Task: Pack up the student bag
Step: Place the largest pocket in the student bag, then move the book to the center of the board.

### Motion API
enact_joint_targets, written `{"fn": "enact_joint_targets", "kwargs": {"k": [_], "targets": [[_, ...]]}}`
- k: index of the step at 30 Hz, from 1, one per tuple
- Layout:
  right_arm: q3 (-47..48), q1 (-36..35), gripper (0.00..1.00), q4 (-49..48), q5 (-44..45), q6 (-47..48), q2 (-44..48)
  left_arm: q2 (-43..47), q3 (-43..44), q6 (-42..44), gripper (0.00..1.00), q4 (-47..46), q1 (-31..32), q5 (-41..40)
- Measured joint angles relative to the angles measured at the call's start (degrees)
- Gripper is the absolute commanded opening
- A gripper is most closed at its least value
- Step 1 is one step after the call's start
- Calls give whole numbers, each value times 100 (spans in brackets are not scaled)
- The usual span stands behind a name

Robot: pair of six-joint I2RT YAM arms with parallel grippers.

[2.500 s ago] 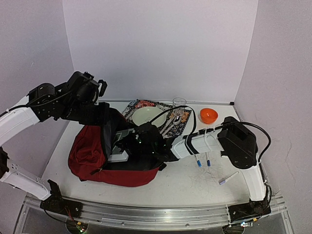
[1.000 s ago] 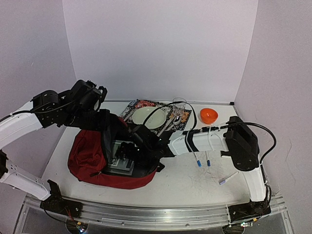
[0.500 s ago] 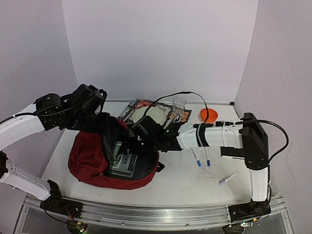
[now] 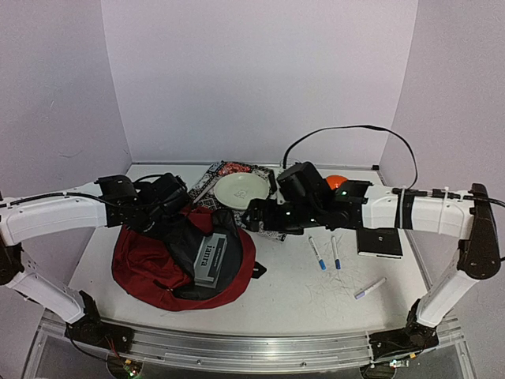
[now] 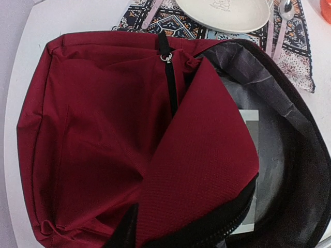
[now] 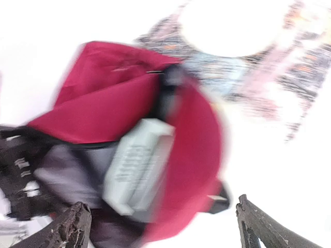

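Left claw sat at the twelve o'clock rim of the student bag, and whether it pinched the red flap or hung loose could not be told. That bag lay open-mouthed at about eight o'clock on the table, a grey box lying flat inside it and a pale plate at its one o'clock. Right claw hovered at the bag's two o'clock, released and empty, fingers spread wide.

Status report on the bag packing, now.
Right hand open, empty. Left hand at flap, grip unclear. Large dark-red fabric backpack unzipped, flat grey box inside. Flap partly covers the opening.
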State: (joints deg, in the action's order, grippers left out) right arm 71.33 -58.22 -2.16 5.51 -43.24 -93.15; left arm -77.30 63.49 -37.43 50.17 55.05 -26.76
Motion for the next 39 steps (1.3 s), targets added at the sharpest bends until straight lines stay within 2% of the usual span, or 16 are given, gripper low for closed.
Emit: {"fn": "enact_joint_targets", "kwargs": {"k": [8,13,21,25,34,39], "targets": [[-1179,1482,98,638,388,317,1023,-160,45,154,74,-228,-4,142],[-1611,2694,98,894,482,575,1577,-352,487,313,87,-300,-25,314],[-1862,4780,98,1082,383,994,1640,-944,1380,594,96,-579,-288,717],[-1746,5508,98,1095,288,1147,1213,-1264,1642,629,98,-626,-495,1000],[-927,6405,98,1092,61,1620,-289,-1422,2346,756,99,-873,-781,1677],[-559,6564,98,1067,-34,1816,-851,-1031,2152,742,99,-973,-784,1783]]}}
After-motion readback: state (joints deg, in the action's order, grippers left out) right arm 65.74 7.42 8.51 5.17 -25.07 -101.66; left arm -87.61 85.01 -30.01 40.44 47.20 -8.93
